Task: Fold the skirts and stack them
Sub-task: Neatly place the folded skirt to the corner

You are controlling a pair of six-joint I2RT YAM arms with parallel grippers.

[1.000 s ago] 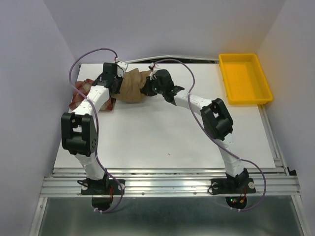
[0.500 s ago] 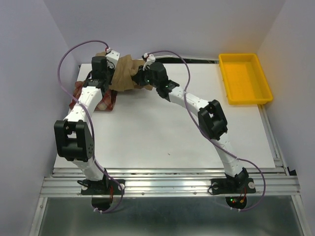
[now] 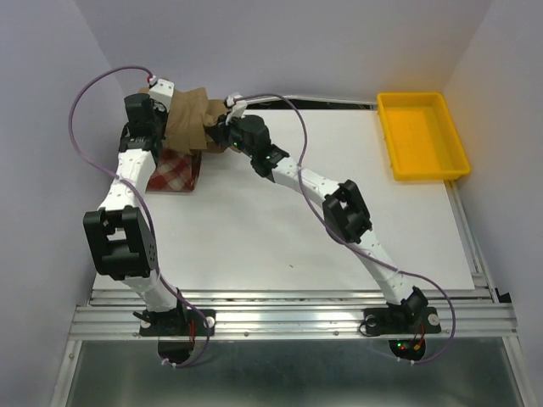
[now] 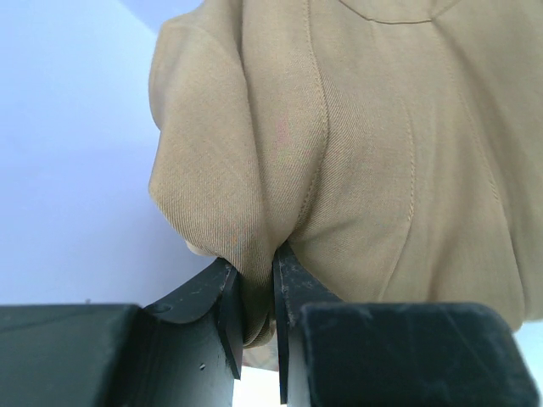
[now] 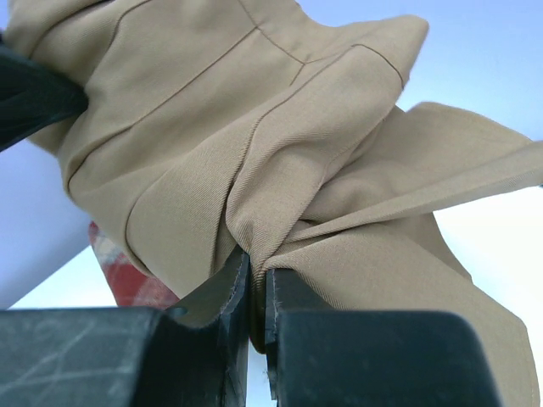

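The folded tan-brown skirt hangs between my two grippers at the far left of the table, above the red-and-cream plaid skirt, which lies flat on the table. My left gripper is shut on the tan skirt's left edge; in the left wrist view its jaws pinch a fold of the tan cloth. My right gripper is shut on the skirt's right edge, with bunched tan fabric between the jaws and a bit of the plaid skirt showing below.
A yellow plastic tray stands at the table's far right corner. The white table stretches between the arms. Purple walls close in on the left, back and right.
Both grippers have carried the tan skirt leftward and toward the back, from the middle back of the table to above the plaid skirt. More of the plaid skirt now shows in front.
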